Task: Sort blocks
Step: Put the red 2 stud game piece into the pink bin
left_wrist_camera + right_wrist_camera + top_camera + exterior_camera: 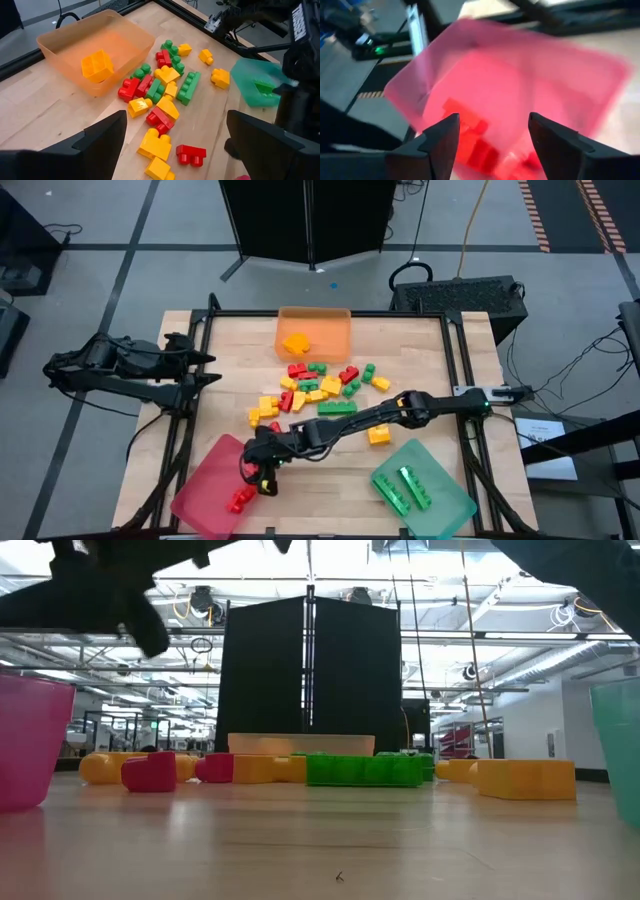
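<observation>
I am holding my right gripper (492, 145) over the pink-red tray (205, 480), fingers spread with nothing between them; red blocks (475, 137) are lying in the tray just beyond my fingertips (blurred). My left gripper (212, 367) is waiting wide open, well apart from the tray.

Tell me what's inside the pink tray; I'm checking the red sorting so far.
The translucent pink plastic tray holds red studded bricks near its edge. The right pincer hangs open above, covering part of the interior, so an exact count isn't possible.
</observation>
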Robot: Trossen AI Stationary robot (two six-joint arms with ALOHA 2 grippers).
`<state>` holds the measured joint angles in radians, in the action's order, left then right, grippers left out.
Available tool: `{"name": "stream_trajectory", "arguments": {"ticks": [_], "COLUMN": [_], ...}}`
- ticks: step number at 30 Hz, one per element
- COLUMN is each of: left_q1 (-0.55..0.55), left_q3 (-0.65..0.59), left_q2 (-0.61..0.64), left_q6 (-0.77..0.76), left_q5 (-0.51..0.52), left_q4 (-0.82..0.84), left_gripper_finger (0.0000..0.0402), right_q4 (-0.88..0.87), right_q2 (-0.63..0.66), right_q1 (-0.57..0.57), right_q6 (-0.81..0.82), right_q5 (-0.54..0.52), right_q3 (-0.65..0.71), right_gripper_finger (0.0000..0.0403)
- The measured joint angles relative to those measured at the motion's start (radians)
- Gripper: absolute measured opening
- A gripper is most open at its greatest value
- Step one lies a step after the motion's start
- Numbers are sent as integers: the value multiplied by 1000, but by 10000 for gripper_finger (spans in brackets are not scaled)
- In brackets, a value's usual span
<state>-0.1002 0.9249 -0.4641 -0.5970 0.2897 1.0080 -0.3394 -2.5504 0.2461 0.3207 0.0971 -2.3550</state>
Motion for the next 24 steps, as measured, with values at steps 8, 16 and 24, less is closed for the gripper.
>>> {"name": "stream_trajectory", "arguments": {"ticks": [8, 16, 24], "left_q1": [0, 0, 0], "left_q3": [0, 0, 0], "left_q2": [0, 0, 0], "left_q6": [0, 1, 1], "left_q5": [0, 1, 3], "left_q4": [1, 4, 4], "left_gripper_finger": [345, 345, 345], "right_q4": [-358, -408, -378], "right_q2": [112, 57, 3], "right_q1": [-55, -82, -89], "right_q6": [-160, 73, 277], "right_q5": [-99, -99, -182], "right_q3": [-3, -3, -2], "right_gripper_finger": [250, 285, 283]}}
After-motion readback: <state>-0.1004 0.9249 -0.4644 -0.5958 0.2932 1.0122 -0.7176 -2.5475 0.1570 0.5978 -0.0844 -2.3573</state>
